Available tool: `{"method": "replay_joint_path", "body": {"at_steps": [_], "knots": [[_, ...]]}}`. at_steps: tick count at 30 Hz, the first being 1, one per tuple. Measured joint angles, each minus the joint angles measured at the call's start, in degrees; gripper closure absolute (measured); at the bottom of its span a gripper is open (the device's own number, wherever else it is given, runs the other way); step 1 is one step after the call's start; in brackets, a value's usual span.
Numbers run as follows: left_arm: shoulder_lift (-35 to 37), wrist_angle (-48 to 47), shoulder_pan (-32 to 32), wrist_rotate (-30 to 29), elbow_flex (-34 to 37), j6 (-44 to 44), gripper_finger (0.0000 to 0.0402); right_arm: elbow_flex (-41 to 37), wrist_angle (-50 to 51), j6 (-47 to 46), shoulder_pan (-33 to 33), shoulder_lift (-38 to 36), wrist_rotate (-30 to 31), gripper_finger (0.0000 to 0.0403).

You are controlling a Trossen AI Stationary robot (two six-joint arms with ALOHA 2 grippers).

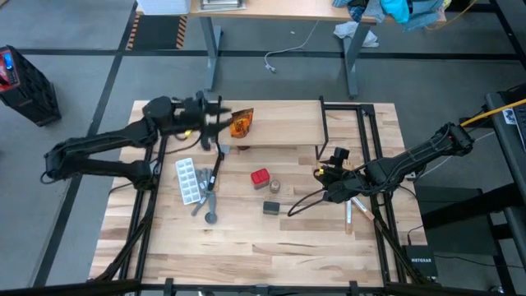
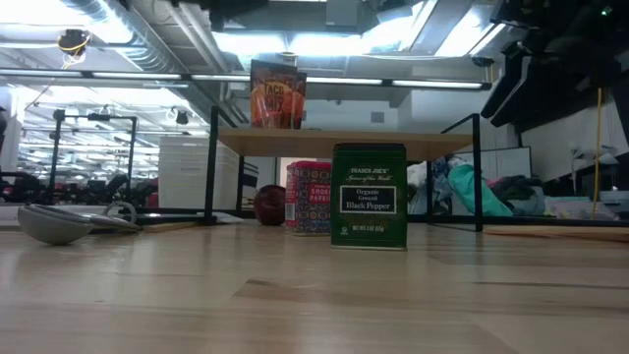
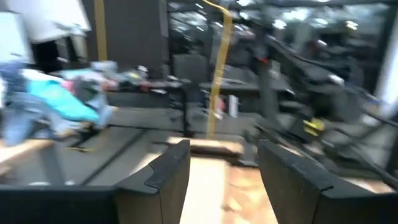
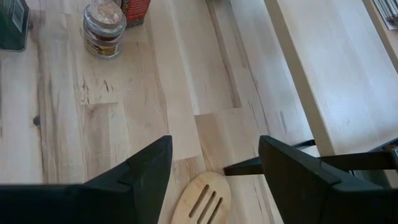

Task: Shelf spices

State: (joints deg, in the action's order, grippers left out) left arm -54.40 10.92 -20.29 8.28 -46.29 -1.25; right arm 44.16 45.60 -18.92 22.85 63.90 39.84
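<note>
The table (image 1: pixel 246 238) is pale butcher-block wood, smooth with a soft sheen and visible grain. The shelf (image 1: pixel 283 123), upper centre of the high view, is a lighter wood plank on thin matt black metal legs. On it stands a glossy, crinkly orange packet (image 1: pixel 241 122). At the centre of the low view, a dark green box (image 2: pixel 369 196) looks like painted metal with a printed label. The small jar (image 4: pixel 104 27) is clear glass. The slotted utensil (image 4: pixel 202 199) is pale, matt wood.

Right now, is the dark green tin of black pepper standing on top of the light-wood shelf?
No, the dark green tin stands on the big wooden table, below the light-wood shelf.
</note>
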Motion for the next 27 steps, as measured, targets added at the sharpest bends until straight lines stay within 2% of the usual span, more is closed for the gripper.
{"method": "replay_joint_path", "body": {"at_steps": [3,8,10,14,20,27], "knots": [[1.5,-5.8,5.9,-2.4,0.0,-0.1,0.0234,0.0,0.0,0.0,0.0,0.0,0.0,0.0157],[0.6,-13.5,15.9,-13.2,0.0,1.6,0.0256,0.0,0.0,0.0,0.0,0.0,0.0,0.0157],[-0.7,-16.5,19.1,-17.3,0.0,4.4,0.0263,0.0,-0.1,0.0,0.0,0.0,0.0,0.0157],[-4.5,-19.8,24.2,-21.4,0.0,10.4,0.0274,0.0,-0.2,-0.1,0.0,0.0,0.0,0.0157],[-14.1,-20.6,28.5,-27.7,0.0,15.3,0.0282,0.0,-0.5,-0.2,0.0,0.0,-0.1,0.0157],[-25.7,-19.5,28.9,-28.9,0.0,21.1,0.0271,0.0,-0.6,-0.3,0.0,0.0,-1.1,0.0157]]}}
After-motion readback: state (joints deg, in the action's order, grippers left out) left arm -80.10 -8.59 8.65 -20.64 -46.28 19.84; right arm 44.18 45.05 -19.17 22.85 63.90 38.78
